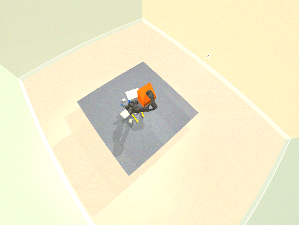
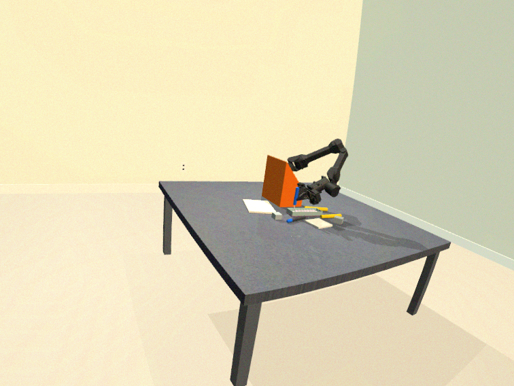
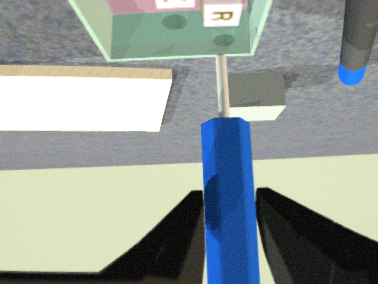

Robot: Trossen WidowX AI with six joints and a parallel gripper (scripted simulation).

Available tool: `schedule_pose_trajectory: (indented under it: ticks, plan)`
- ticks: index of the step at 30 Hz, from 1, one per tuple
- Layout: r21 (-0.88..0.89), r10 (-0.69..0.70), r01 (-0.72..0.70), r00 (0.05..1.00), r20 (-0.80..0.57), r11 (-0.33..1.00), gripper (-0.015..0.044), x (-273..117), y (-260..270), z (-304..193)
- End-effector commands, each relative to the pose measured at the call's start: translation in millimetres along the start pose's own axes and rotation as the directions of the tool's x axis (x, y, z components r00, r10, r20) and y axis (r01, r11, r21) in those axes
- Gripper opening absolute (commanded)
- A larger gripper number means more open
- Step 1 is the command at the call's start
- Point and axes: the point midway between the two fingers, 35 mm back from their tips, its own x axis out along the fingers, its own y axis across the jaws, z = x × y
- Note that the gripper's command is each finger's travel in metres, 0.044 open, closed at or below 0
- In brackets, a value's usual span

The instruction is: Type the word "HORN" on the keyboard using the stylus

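Note:
My gripper (image 3: 229, 200) (image 2: 297, 195) is shut on the blue stylus (image 3: 228, 165) (image 2: 296, 196) (image 1: 129, 101), held nearly upright with its thin tip down. The keyboard (image 3: 145, 37) (image 2: 305, 214) is a green-walled tray of pink and white keys. In the exterior view the stylus is over its left end. In the wrist view the tip lines up with the rim of the end wall, just beyond the R key (image 3: 221, 15). Whether the tip touches anything cannot be told. Most keys are out of the wrist view, and the arm hides most of the keyboard in the top view.
An orange block (image 1: 144, 93) (image 2: 274, 180) stands beside the keyboard. A white pad (image 3: 75, 105) (image 2: 258, 206) and a grey block (image 3: 257, 92) (image 2: 277, 216) lie past its end. A dark, blue-ended rod (image 3: 356, 40), yellow sticks (image 1: 135, 118), a smaller pad (image 2: 319, 223) and another block (image 1: 130, 120) lie around it.

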Motion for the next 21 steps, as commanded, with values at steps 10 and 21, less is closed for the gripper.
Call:
schedule_pose_trajectory:
  ticks: [10,21]
  plan:
    - [0.007,-0.004,0.004,1.000,-0.001,1.000,0.0081,-1.3,-4.1,0.7]
    - [0.007,-0.004,0.004,1.000,0.000,1.000,0.0081,-0.4,-4.3,2.4]
